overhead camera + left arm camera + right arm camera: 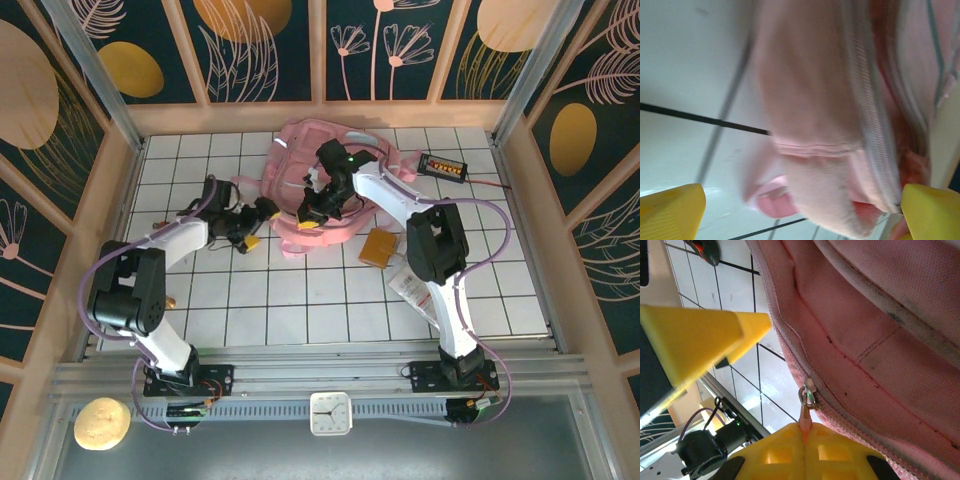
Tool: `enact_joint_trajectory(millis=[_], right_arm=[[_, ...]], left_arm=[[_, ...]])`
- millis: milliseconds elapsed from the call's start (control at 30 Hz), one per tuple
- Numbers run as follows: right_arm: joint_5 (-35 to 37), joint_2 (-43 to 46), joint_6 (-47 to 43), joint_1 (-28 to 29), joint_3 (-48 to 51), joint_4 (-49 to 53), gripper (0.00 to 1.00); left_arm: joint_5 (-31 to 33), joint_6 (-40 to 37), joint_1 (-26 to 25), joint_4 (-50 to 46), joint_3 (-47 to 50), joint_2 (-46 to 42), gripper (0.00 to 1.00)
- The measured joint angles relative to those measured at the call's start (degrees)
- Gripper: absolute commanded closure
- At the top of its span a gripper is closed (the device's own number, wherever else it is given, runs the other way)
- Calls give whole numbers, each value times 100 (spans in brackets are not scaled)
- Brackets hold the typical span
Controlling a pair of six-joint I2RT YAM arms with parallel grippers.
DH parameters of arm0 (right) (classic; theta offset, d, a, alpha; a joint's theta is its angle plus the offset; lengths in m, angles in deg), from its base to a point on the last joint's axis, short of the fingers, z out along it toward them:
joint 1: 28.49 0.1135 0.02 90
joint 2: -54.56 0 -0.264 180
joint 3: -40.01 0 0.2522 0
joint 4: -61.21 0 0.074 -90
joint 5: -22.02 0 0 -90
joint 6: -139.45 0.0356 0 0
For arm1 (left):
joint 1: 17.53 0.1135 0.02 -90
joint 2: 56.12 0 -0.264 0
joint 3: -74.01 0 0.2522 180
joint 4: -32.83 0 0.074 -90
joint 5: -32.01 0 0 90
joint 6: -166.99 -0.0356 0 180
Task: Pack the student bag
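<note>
— Right pincer (805, 434), how does it stand?
— It is clenched. Between its two yellow pads (785, 437) it grips the zip pull (804, 416), a small orange tab that hangs from a metal slider (809, 392) on the seam of the student bag (292, 158).
— And the left pincer (802, 200)?
— Released. Its yellow fingers (670, 212) stand wide apart at both lower corners of the left wrist view, and a pink fold of the bag with a zip line lies between them. The picture is blurred there, so I cannot tell if a finger touches the cloth.
— Please go now from the near side to the far side.
— On the grey ledge (520, 440) in front of the arm bases there is a small white clock (330, 413), and far to the left of it a round pale yellow disc (100, 423). Behind the bases begins the worktop (260, 310) with white tiles and dark lines. Partly under the right arm (435, 245) lies a white packet (408, 285), and a little farther a flat tan thing (378, 247), just beside the near right edge of the bag.
— Where is the bag itself?
— It lies on the far half of the worktop, about in the middle, close to the back wall (320, 112). Farthest, to the right of the bag, a black device (443, 166) with orange marks lies near the back corner.
</note>
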Motion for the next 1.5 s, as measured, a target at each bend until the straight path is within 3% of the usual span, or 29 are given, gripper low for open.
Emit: enact_joint_trajectory(millis=[233,300,367,500,533,700,1000,1233,1367,1500], right_arm=[[2,-13,-157,55,-175,205,100],[22,-33,-160,90,-249,251,100],[35,-52,-160,131,-343,295,100],[105,-57,-181,186,-490,343,100],[131,-57,-195,186,-490,354,100],[225,-44,-297,184,-391,337,100],[413,422,-382,-153,1307,284,100],[728,669,-518,-667,1432,348,100],[555,669,-627,-684,1117,358,73],[129,667,-614,-221,619,177,65]], left_arm=[[-59,549,-380,645,-470,597,1],[-61,614,-365,708,-483,719,7],[-57,695,-358,748,-485,822,24],[-57,715,-328,752,-511,1021,97],[-55,713,-321,737,-525,1049,100],[-24,568,-302,599,-636,1086,100],[-72,273,236,417,-431,776,100],[-109,197,380,337,-417,721,100],[-153,197,380,382,-409,675,96],[-212,197,376,439,-409,634,97]])
